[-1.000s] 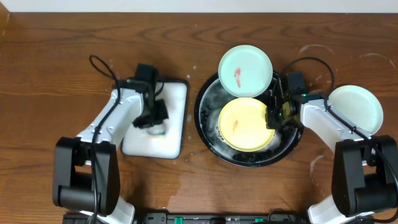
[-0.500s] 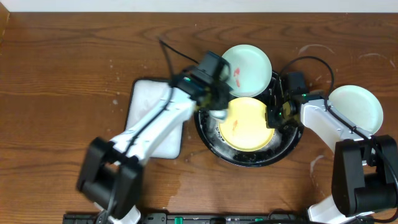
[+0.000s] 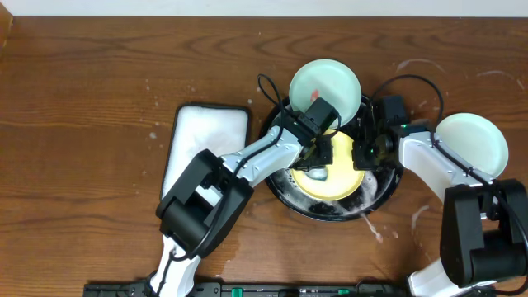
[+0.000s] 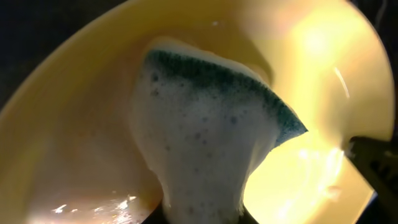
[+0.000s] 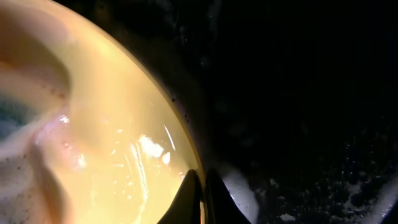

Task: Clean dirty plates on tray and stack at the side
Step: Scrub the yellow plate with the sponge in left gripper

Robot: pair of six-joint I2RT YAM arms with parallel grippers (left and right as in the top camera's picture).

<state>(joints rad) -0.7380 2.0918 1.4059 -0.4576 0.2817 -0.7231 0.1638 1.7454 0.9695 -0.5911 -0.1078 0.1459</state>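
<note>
Presently the left gripper (image 3: 317, 168), clenched on the sponge (image 4: 205, 124), presses it onto the centre of the yellow plate (image 3: 346, 179); the right gripper (image 5: 198, 186) pinches that plate's right rim.

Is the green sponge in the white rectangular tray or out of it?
Out: the foamy green sponge, in the left pincer, presses on the round yellow plate.

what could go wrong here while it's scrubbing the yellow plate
1. The right pincer grips only the wet, soapy rim of the yellow plate. Pressure from the sponge in the left pincer could make the plate slip free.
2. The smeared mint plate rests across the tray rim, close to the left arm. A wide scrubbing stroke might knock it.
</note>
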